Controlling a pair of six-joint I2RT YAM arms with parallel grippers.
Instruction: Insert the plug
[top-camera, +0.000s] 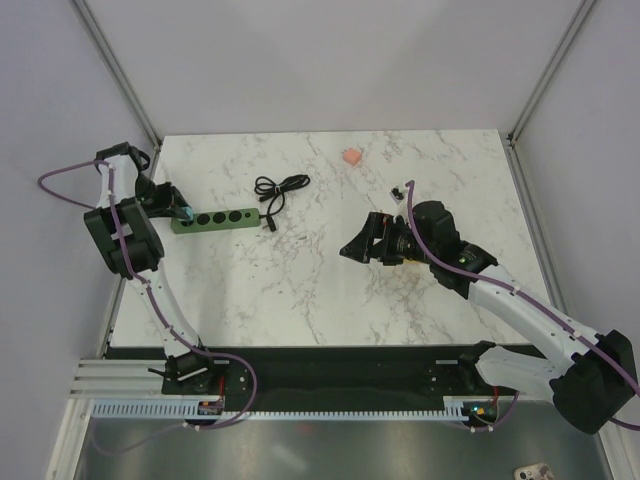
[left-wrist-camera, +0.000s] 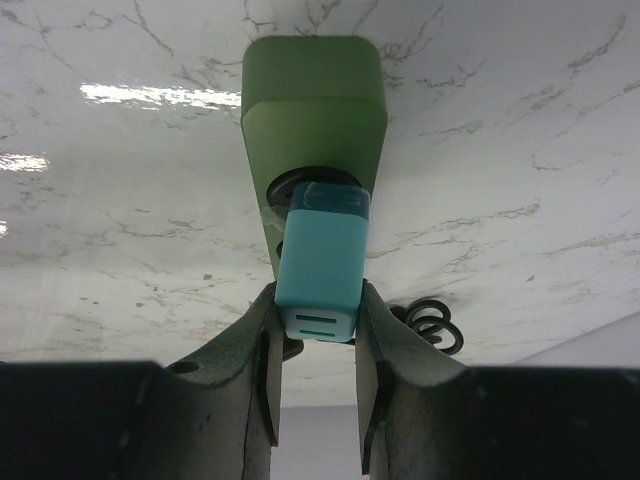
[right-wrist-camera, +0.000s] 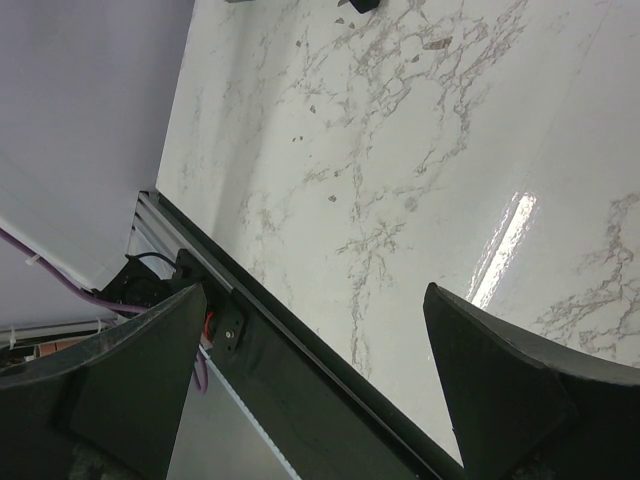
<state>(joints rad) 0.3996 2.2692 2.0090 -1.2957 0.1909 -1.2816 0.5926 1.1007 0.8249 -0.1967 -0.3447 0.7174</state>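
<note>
The teal plug (left-wrist-camera: 320, 270) stands with its front end in the end socket of the green power strip (left-wrist-camera: 315, 100). My left gripper (left-wrist-camera: 318, 322) is shut on the plug's rear end, one finger on each side. From above, the left gripper (top-camera: 175, 206) is at the strip's left end (top-camera: 215, 218), near the table's left edge, and the plug (top-camera: 184, 213) shows as a small teal spot. My right gripper (top-camera: 358, 245) hangs open and empty over the middle right of the table. In the right wrist view it (right-wrist-camera: 315, 300) has its fingers wide apart with nothing between them.
A coiled black cable (top-camera: 278, 190) lies just beyond the strip's right end and also shows in the left wrist view (left-wrist-camera: 432, 325). A small pink object (top-camera: 351, 157) and a small black part (top-camera: 397, 192) lie toward the back. Walls enclose the table.
</note>
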